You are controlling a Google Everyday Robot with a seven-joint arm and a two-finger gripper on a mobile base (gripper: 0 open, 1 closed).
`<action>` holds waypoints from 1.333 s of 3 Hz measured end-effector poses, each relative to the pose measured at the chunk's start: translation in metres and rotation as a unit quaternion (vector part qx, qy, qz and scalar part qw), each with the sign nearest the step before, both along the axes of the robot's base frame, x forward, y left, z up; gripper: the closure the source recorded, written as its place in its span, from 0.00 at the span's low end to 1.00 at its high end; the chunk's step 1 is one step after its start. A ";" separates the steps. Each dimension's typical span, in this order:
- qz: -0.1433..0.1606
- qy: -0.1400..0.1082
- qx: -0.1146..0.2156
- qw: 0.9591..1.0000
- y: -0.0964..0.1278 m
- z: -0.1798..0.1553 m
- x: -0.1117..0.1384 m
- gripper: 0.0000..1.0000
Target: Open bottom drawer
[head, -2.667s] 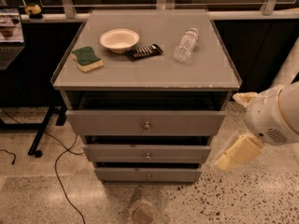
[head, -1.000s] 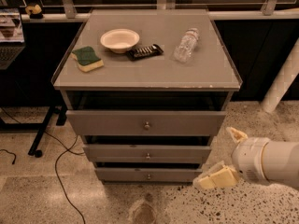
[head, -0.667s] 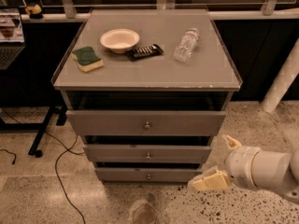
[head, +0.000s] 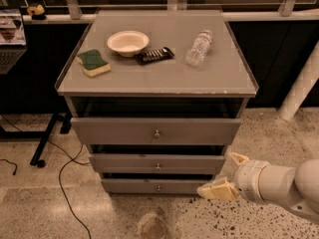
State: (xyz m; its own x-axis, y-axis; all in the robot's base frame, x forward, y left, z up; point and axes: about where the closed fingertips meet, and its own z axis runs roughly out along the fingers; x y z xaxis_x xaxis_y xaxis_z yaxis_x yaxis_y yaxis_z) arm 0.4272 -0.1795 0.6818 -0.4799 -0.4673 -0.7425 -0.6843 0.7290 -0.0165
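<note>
The grey cabinet [head: 239, 83] has three drawers. The bottom drawer [head: 129, 186] is the lowest and narrowest-looking front, with a small round metal knob [head: 159, 187] at its centre. It stands out only slightly, with a dark gap above it. My gripper [head: 225, 176] is low at the right, just off the bottom drawer's right end and well right of the knob. Its cream fingers [head: 215, 190] are spread apart and hold nothing. The white arm [head: 279, 184] comes in from the right edge.
The top drawer [head: 114, 131] and middle drawer [head: 119, 163] also stand slightly out. On the cabinet top lie a green sponge [head: 93, 62], a white bowl [head: 127, 42], a dark bar [head: 154, 55] and a plastic bottle [head: 199, 48]. A cable [head: 65, 183] runs over the speckled floor at the left. A white post [head: 299, 91] stands at the right.
My gripper has come down from beside the upper drawers to floor level and moved left toward the bottom drawer's right end. The drawers have not moved.
</note>
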 end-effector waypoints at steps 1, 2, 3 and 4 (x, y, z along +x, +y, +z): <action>0.000 0.000 0.000 1.000 0.000 0.000 0.000 0.42; 0.000 0.000 0.000 1.000 0.000 0.000 0.000 0.65; 0.000 0.000 0.000 1.000 0.000 0.000 0.000 0.89; -0.015 -0.005 -0.003 1.000 0.001 -0.009 0.001 1.00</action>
State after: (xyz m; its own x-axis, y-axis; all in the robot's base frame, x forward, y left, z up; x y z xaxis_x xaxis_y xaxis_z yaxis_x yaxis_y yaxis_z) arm 0.4286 -0.1782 0.6728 -0.4867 -0.4571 -0.7444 -0.6626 0.7485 -0.0265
